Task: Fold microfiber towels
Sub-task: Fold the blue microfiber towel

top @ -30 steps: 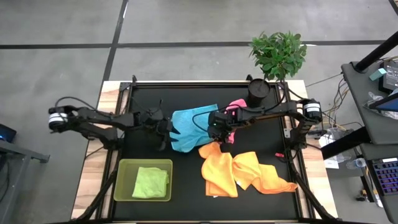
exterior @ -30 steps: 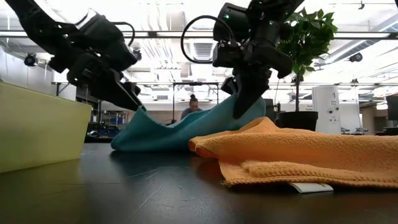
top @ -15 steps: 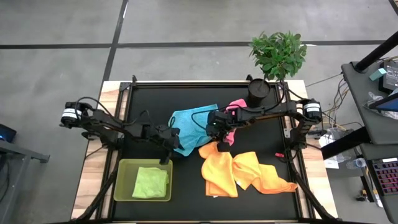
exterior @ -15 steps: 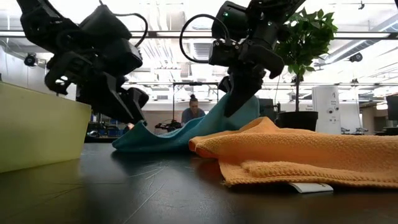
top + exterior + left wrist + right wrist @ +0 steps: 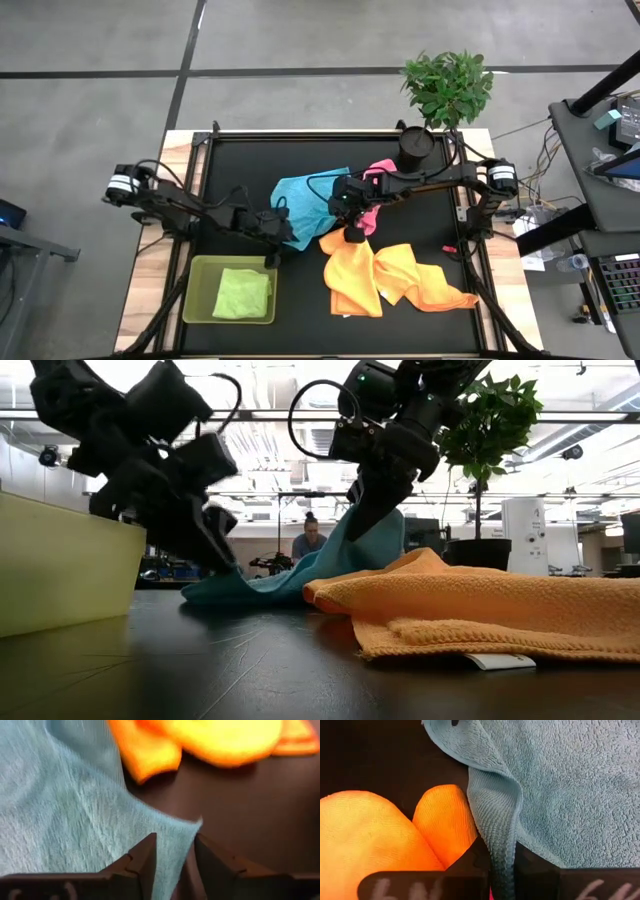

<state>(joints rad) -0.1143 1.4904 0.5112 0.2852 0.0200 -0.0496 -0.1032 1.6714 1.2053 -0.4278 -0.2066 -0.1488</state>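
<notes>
A light blue towel (image 5: 305,200) lies crumpled in the middle of the black table, its right end raised (image 5: 375,540). My left gripper (image 5: 281,229) is open around the towel's near left corner, low over the table. My right gripper (image 5: 346,217) is shut on the towel's right side and holds it up. Orange towels (image 5: 390,275) lie in a heap at the near right. A pink towel (image 5: 379,172) lies behind my right arm. A lime green towel (image 5: 241,293) lies folded in the tray (image 5: 196,268). My left gripper has the towel's corner (image 5: 176,845) between its two fingers, reaching in low from the table's left. The rest of the towel spreads away from it over the table. My right gripper pinches a bunched fold of the towel's right side (image 5: 496,837) between its two fingers, from above and slanting. That end is lifted (image 5: 385,535), and the cloth slopes down from it to the table.
The translucent lime-green tray stands at the near left. A dark pot (image 5: 415,148) with a green plant (image 5: 448,85) stands at the far right. The orange heap (image 5: 480,610) lies close to the blue towel's right end.
My left gripper has gone toward the table's near edge and to the right, along the blue towel's left side to its near corner, and has turned. My right gripper has risen a little with the towel's right end.
</notes>
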